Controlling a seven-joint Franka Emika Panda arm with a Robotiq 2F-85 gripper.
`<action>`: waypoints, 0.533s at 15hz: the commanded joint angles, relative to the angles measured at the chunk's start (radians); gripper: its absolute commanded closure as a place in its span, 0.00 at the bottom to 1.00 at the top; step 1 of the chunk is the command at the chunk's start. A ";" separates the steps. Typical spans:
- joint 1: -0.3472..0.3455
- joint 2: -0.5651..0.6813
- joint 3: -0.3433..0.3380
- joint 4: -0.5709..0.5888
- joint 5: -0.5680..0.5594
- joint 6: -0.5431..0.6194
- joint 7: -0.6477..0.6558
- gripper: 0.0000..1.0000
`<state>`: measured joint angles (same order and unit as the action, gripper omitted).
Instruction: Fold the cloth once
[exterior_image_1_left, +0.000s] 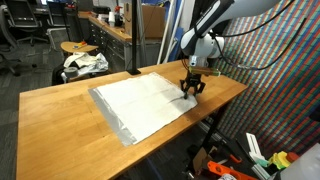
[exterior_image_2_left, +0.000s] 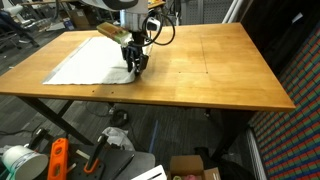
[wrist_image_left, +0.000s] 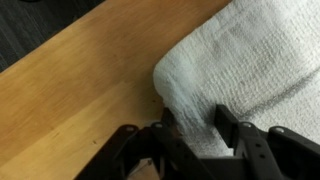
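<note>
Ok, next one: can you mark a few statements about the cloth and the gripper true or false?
1. The cloth lies spread flat on the table, with no fold in it. True.
2. The gripper is over the middle of the cloth. False: it is down at the cloth's edge, near a corner, as both exterior views show.
3. In the wrist view the fingers stand on either side of the cloth's edge. True.
4. The tabletop is bare metal. False: it is wood.
5. The gripper hangs high above the table, clear of the cloth. False: it is low, right at the cloth.
</note>
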<state>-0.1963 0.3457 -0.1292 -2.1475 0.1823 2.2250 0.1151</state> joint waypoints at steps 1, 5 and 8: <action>-0.020 0.027 -0.006 0.039 0.027 -0.019 -0.044 0.20; -0.056 0.044 -0.007 0.062 0.019 -0.073 -0.137 0.00; -0.102 0.052 0.001 0.081 0.035 -0.132 -0.281 0.00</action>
<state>-0.2571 0.3791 -0.1314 -2.1133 0.1837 2.1607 -0.0321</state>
